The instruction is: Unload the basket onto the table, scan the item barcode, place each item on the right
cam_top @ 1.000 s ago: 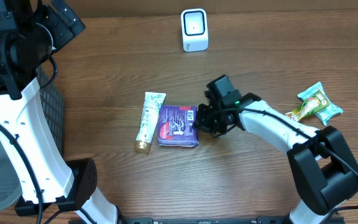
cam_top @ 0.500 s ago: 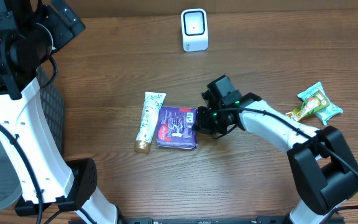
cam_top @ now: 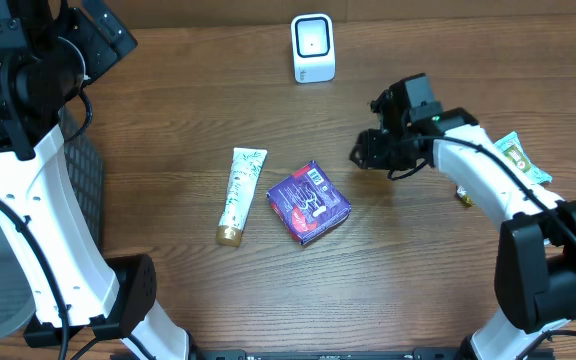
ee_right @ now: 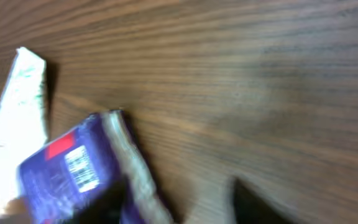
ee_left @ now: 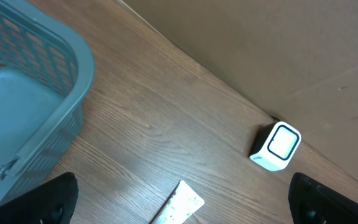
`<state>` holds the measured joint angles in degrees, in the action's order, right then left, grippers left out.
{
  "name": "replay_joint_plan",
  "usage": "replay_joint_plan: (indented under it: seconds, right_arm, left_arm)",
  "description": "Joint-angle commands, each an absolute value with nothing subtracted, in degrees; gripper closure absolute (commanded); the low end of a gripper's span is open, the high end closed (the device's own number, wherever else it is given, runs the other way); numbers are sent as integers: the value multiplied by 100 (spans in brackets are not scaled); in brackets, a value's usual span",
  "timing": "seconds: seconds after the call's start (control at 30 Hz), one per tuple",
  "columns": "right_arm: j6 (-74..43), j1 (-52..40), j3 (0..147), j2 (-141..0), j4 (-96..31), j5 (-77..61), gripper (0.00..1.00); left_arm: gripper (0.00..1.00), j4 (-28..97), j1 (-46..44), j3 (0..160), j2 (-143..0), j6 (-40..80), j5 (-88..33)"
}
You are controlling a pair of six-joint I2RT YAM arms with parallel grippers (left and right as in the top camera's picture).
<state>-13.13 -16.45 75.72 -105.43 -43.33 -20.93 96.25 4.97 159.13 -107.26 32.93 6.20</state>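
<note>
The item, a purple packet (cam_top: 310, 203), lies flat and skewed at mid-table with its white barcode facing up; the right wrist view shows it blurred (ee_right: 67, 171) at lower left. A white scanner (cam_top: 313, 47) stands at the far edge, also in the left wrist view (ee_left: 276, 146). My right gripper (cam_top: 362, 155) hovers to the right of and beyond the packet, apart from it, its dark fingers spread with bare wood between them (ee_right: 179, 208). My left gripper (ee_left: 182, 208) is wide open high over the table's left, holding nothing.
A white tube (cam_top: 240, 193) lies just left of the packet, its end showing in the left wrist view (ee_left: 180, 205). Green snack packets (cam_top: 516, 165) sit at the right, behind my right arm. A grey-blue basket (ee_left: 23, 106) stands at the left edge.
My right gripper let go of the purple packet and pulled back up and to the right. The packet has turned and now lies skewed, slightly further right. The left arm has not moved.
</note>
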Motion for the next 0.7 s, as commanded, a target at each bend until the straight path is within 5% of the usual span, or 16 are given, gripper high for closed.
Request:
replay_joint_plan:
  seconds: [0.0,0.1,0.23,0.5,0.67]
  right_arm:
    - [-2143,-1599,8018,-10575,-4816,-2845,21]
    - [-3400,-1675,7999,-10578,-5529,-2884,10]
    - [-4001,-2097,7780,-10578,-5970,-2853,22]
    - [-5299,-3212,7384,-10578,-5443,-2099,23]
    - [-6163,-3616,7229,-10580,-5363,-1339,41]
  left_arm:
    - [0,9623,482,15920,-10713,3341,609]
    - [1,9625,482,15920,-10713,3341,609]
    - [0,9625,482,15920,-10713,3343,609]
    - [0,9623,486,15920,-10713,3341,609]
    - [0,9623,486,15920,-10713,3341,609]
